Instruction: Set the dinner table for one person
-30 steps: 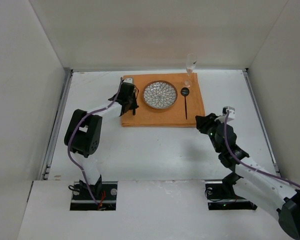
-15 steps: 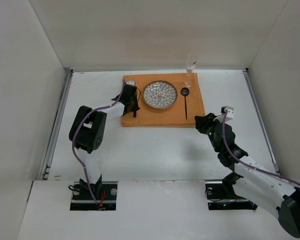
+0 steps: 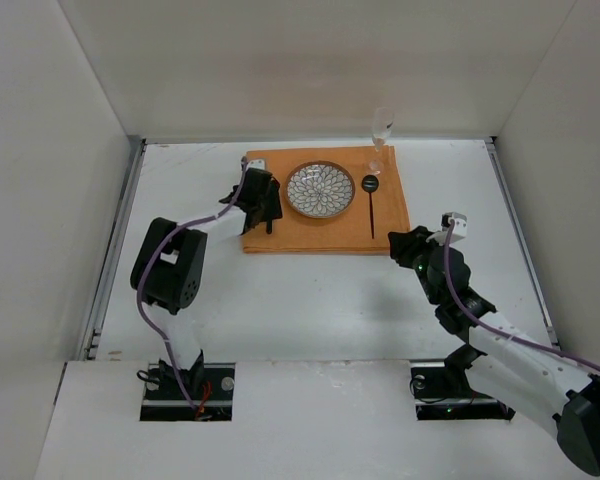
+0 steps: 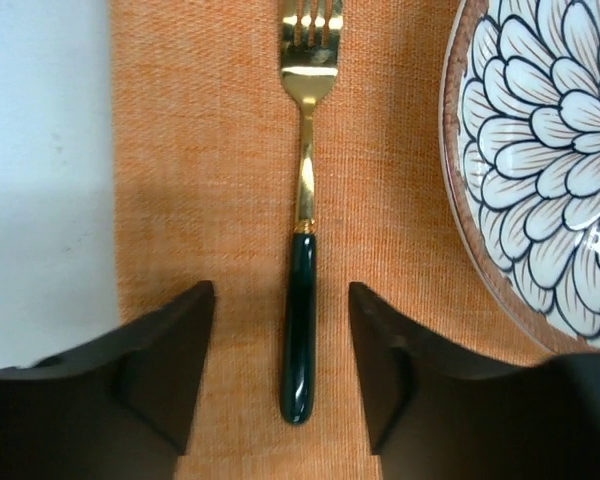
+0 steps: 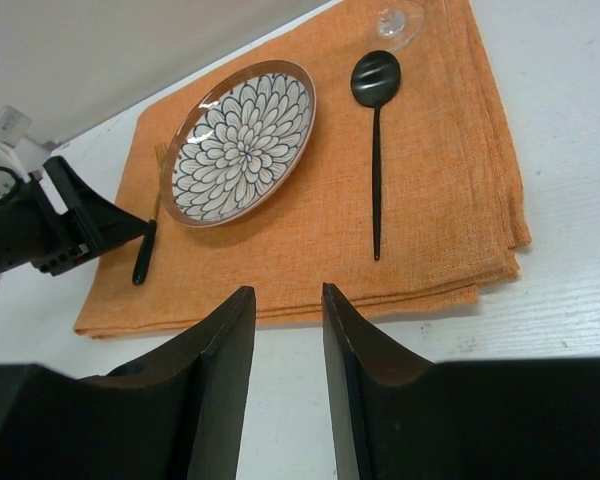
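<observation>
From above, the large matte white dinner table [image 3: 310, 300] carries an orange rectangular cloth [image 3: 320, 232] at its far middle. On the cloth are a round flower-patterned plate [image 3: 320, 190], a black spoon [image 3: 371, 205] to its right and a clear stemmed glass [image 3: 382, 128] at the far right corner. The left gripper [image 3: 265, 208] hangs over the cloth's left strip, and the right gripper [image 3: 402, 243] sits just off its near right corner. The left wrist view shows a gold fork with a dark handle [image 4: 302, 230] lying free left of the plate, with the fingers [image 4: 170, 350] spread either side and clear of it. In the right wrist view its fingers [image 5: 215, 380] are slightly apart with nothing between them. The fork looks placed, so the left gripper should next rise straight up without brushing the handle. Since a second ago the left elbow has shifted slightly, and the right arm has hardly moved.
</observation>
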Controlling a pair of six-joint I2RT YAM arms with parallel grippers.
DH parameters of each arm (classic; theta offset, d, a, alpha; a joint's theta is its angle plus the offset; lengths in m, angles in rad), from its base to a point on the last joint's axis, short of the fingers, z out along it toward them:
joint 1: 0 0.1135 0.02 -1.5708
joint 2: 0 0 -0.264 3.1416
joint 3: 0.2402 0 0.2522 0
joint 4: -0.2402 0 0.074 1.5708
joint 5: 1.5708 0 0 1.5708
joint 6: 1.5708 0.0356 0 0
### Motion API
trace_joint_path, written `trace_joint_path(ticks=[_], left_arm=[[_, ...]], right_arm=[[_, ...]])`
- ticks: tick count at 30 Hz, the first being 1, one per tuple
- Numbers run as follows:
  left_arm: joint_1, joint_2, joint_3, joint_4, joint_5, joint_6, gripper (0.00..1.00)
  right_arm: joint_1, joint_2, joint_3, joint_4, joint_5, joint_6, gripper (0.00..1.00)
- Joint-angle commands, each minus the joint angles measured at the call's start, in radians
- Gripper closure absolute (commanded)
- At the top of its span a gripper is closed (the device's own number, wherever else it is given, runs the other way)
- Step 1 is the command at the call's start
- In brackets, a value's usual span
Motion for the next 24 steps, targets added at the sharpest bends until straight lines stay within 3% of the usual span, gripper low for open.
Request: trace_joint_path(ticks=[1,3,4,9,12,16,19,24], left_arm=[[-0.029,-0.183,-0.061,-0.001,-0.063,0.003,0.40],[-0.063,-0.292,-0.122,0.013,-0.111,-0.011,0.23],[-0.078,-0.349,-0.159,0.023,-0.129,-0.015,0.00],[-0.129,-0.642,-0.392,0.086,-0.250,-0.089,0.00],[-0.133,-0.824,-0.562,0.071,-0.345,-0.178,0.00],[-0.091,-1.044,-0.768,-0.033,-0.375,-0.323,0.00],[-0.037,-1.162,-0.874,-0.159,-0.362,-0.406,0.00],[-0.009,-1.227,-0.925,-0.260,-0.326,-0.540,0.00]], right_arm=[[0.010,-0.022,0.045,0.051,0.014,-0.016,0.61],[0.008,-0.031,0.036,0.062,0.029,-0.019,0.61],[0.008,-0.028,0.036,0.059,0.028,-0.017,0.64],[0.010,0.021,0.059,0.046,0.012,-0.017,0.89],[0.008,0.078,0.074,0.043,0.005,-0.008,0.90],[0.023,0.127,0.068,0.084,0.025,0.006,0.79],[0.033,0.148,0.057,0.120,0.037,0.007,0.63],[0.031,0.182,0.028,0.183,0.088,-0.001,0.43]])
